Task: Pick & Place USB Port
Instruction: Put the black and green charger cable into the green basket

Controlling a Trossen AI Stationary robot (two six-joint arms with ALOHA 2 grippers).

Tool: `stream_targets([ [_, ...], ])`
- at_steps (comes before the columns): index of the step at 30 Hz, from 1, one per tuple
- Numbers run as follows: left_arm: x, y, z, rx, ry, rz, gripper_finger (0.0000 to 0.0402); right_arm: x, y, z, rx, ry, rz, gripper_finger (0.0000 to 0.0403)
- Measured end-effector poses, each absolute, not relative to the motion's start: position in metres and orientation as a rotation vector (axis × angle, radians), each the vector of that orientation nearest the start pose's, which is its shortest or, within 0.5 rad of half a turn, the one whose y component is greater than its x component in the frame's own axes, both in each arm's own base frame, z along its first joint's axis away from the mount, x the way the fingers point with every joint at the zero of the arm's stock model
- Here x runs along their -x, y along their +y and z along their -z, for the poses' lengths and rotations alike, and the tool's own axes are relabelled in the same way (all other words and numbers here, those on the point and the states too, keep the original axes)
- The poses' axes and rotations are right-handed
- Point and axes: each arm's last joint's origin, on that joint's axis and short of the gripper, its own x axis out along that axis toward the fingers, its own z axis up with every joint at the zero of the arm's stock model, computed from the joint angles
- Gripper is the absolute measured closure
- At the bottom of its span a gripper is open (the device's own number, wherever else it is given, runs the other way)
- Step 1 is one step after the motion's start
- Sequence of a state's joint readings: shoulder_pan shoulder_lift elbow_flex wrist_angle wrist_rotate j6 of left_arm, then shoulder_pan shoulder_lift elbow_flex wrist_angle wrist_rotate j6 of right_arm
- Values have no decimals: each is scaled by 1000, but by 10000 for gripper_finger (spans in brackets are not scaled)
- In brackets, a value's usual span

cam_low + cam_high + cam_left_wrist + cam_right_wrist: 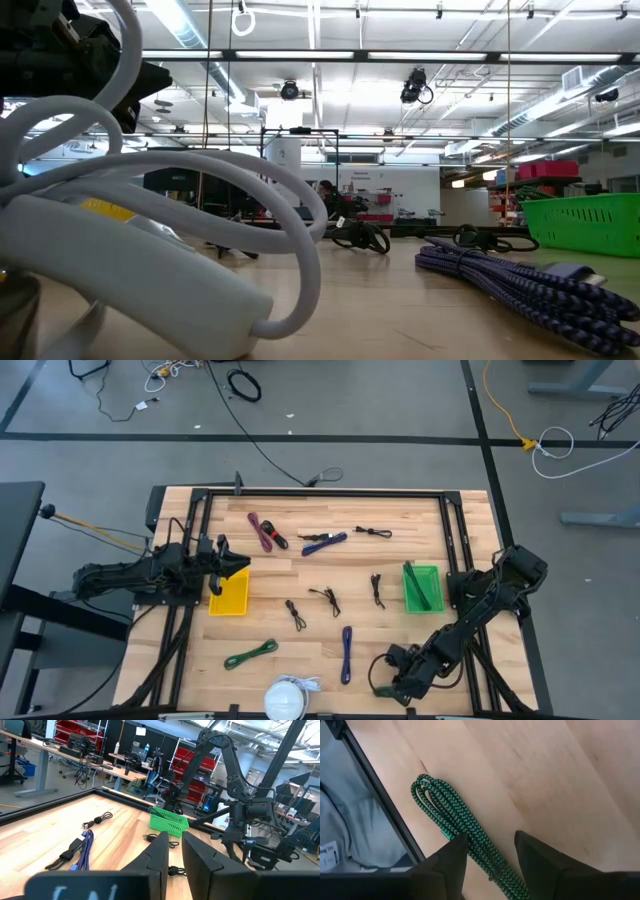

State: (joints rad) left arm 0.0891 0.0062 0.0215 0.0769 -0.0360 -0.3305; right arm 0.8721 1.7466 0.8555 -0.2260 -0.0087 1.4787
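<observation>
My right gripper is low over the table's near edge, open. A green-and-black braided cable lies coiled on the wood next to the table's dark frame rail. Its strands run between my two fingers, and I cannot tell if they touch it. My left gripper hovers over the yellow bin at the table's left, partly open and empty. The green bin stands on the right side of the table.
Several other bundled cables lie about the table: maroon, blue, black, black, blue, green, and a white one at the near edge. The black frame rail runs next to the cable.
</observation>
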Motion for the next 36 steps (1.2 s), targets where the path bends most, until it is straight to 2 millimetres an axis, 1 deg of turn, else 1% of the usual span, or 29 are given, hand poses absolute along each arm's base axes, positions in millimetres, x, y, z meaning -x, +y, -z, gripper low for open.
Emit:
stream_targets([
  [2,-96,10,-178,327,-112,-108,344,-199,237,-123,-779,1335,123,227],
  [5,-96,10,-178,327,-112,-108,344,-198,238,-116,-767,1373,130,230],
  [7,-96,10,-178,327,-111,-109,344,-199,239,-110,-764,1408,129,247],
  [9,-96,10,-178,327,-112,-109,344,-199,241,-108,-756,1419,114,285],
  [11,-96,10,-178,327,-112,-109,344,-200,241,-108,-751,1424,89,348],
  [12,-96,10,-178,327,-112,-108,344,-200,241,-108,-740,1423,73,374],
  [13,-96,10,-178,327,-112,-108,344,-201,241,-109,-735,1416,63,386],
  [16,-96,10,-178,327,-112,-108,344,-202,238,-110,-734,1399,76,397],
  [22,-96,10,-178,327,-112,-109,344,-209,231,-110,-722,1389,73,400],
  [25,-96,10,-178,327,-112,-109,344,-216,222,-114,-698,1337,92,401],
  [28,-96,10,-178,327,-113,-112,344,-223,207,-125,-639,1221,148,402],
  [31,-96,10,-178,327,-113,-113,344,-223,189,-139,-587,1164,234,402],
  [34,-96,10,-178,327,-113,-112,344,-223,172,-159,-571,1062,323,403],
  [36,-96,10,-178,327,-112,-113,344,-224,164,-169,-561,998,352,403],
])
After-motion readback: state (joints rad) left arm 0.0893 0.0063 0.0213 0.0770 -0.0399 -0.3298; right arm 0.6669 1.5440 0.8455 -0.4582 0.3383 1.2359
